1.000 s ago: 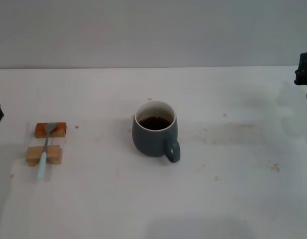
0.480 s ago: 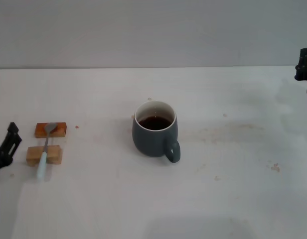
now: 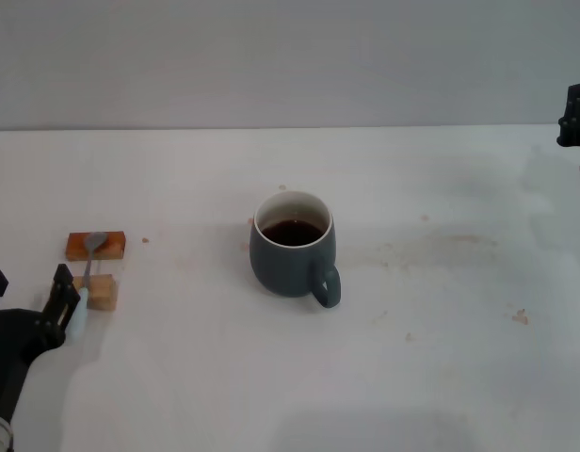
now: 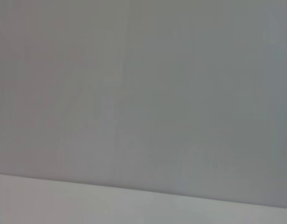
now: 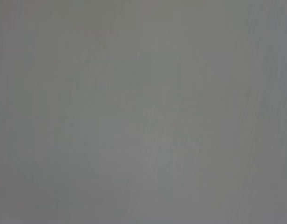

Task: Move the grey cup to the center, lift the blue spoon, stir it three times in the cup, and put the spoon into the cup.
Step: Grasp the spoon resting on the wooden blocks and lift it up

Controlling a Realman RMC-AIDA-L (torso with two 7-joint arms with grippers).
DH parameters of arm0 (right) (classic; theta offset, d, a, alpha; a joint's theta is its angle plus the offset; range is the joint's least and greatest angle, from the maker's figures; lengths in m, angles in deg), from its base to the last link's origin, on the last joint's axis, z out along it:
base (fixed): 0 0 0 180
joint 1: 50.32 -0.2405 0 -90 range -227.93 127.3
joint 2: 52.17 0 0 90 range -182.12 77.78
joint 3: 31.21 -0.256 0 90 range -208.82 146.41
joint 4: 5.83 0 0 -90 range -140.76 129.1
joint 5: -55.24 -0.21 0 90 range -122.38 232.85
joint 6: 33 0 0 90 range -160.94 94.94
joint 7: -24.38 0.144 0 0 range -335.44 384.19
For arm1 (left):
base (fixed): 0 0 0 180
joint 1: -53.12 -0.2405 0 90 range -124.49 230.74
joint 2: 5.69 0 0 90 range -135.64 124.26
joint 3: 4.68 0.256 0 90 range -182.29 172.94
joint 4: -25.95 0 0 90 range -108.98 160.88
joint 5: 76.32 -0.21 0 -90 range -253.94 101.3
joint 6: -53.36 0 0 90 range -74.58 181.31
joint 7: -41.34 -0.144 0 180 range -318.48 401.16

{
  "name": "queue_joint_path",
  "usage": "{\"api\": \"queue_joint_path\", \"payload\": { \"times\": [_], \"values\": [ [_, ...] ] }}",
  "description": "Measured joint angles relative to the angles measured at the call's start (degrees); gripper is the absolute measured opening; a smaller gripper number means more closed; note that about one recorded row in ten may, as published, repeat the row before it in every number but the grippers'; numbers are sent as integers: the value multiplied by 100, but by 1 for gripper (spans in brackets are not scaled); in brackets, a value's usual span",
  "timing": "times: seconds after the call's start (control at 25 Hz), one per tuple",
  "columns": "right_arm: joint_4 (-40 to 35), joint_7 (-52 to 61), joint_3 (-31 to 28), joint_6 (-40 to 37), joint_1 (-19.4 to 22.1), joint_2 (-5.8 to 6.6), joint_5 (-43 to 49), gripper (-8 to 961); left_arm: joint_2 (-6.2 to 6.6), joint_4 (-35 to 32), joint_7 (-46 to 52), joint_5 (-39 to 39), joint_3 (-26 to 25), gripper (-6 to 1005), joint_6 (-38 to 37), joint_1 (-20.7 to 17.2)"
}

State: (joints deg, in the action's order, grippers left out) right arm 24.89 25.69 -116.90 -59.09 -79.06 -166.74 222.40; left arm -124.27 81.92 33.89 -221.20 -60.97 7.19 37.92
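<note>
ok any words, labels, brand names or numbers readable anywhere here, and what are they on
None: no readable text in any view.
grey cup: plain glaze, no logo or print.
blue spoon: plain handle, no marking.
wooden blocks: bare.
table: only faint stains and crumbs, no writing.
left gripper and right gripper: black, no label showing.
Both wrist views show only a blank grey surface.
</note>
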Motion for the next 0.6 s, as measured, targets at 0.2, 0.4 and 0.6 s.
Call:
{"api": "queue_joint_path", "payload": {
  "times": [0.2,0.4,0.6],
  "values": [
    [20,0,0,0,-2,26,0,2,-1,-322,-371,663,492,752,-393,163],
    [114,-25,0,66,-3,44,0,2,-5,-754,-595,1433,1156,737,-929,491],
    [260,-345,-132,116,62,-20,0,2,-18,-949,-1103,2278,1708,730,-1276,738]
  ]
}}
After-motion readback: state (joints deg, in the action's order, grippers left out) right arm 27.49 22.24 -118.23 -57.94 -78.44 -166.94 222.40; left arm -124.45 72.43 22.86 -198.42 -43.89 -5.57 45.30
